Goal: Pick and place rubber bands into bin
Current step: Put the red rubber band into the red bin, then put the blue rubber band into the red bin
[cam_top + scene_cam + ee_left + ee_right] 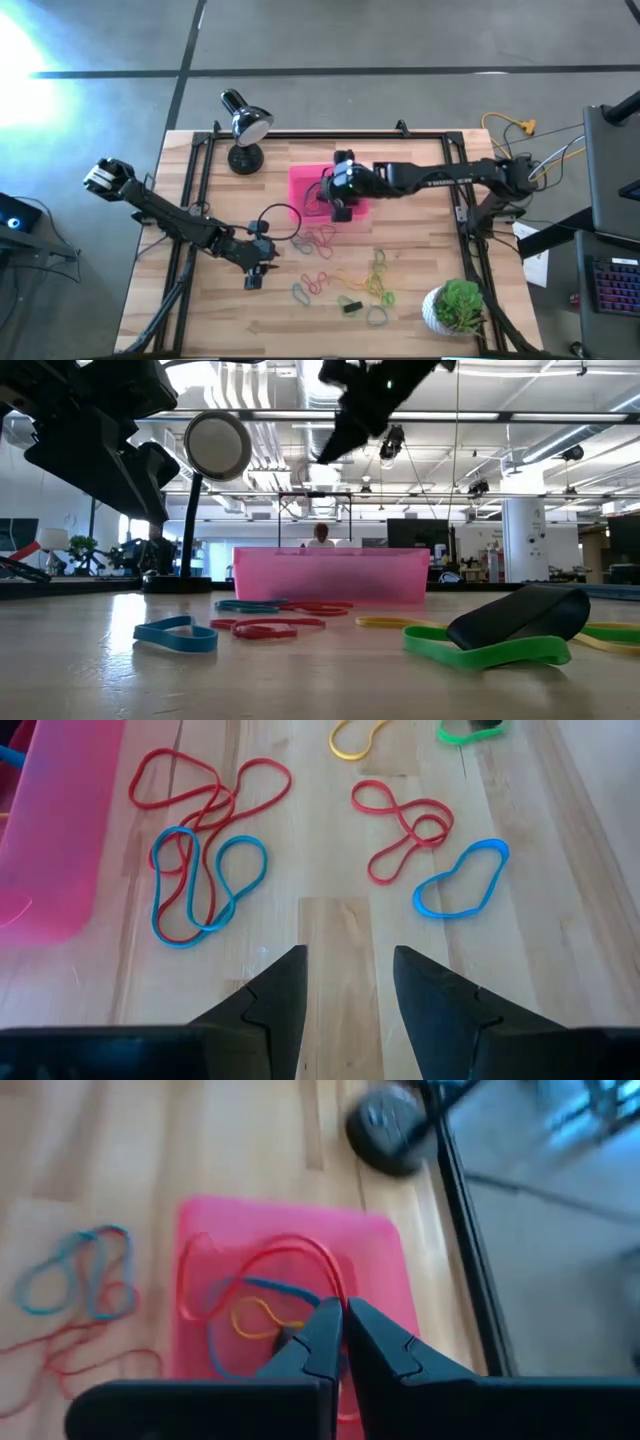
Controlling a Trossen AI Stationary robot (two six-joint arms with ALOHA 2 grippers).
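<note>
The right gripper (pixel 343 1342) hung over the pink bin (pixel 304 180), its fingers pressed shut and pinching a red rubber band (pixel 300 1250) whose loop trailed down into the bin. Inside the bin lay more bands, among them a yellow one (pixel 255 1320) and a blue one (pixel 275 1288). The left gripper (pixel 348 982) sat low over the table (pixel 420 300) on the near side of the bin, fingers spread apart, holding nothing. Just ahead of it lay a tangle of red and blue bands (pixel 200 870), a red band (pixel 405 830) and a blue band (pixel 462 892). Farther from the bin, green and yellow bands (pixel 378 285) were scattered near a potted plant (pixel 458 305). A desk lamp (pixel 245 130) stood just beside the bin's far corner.
</note>
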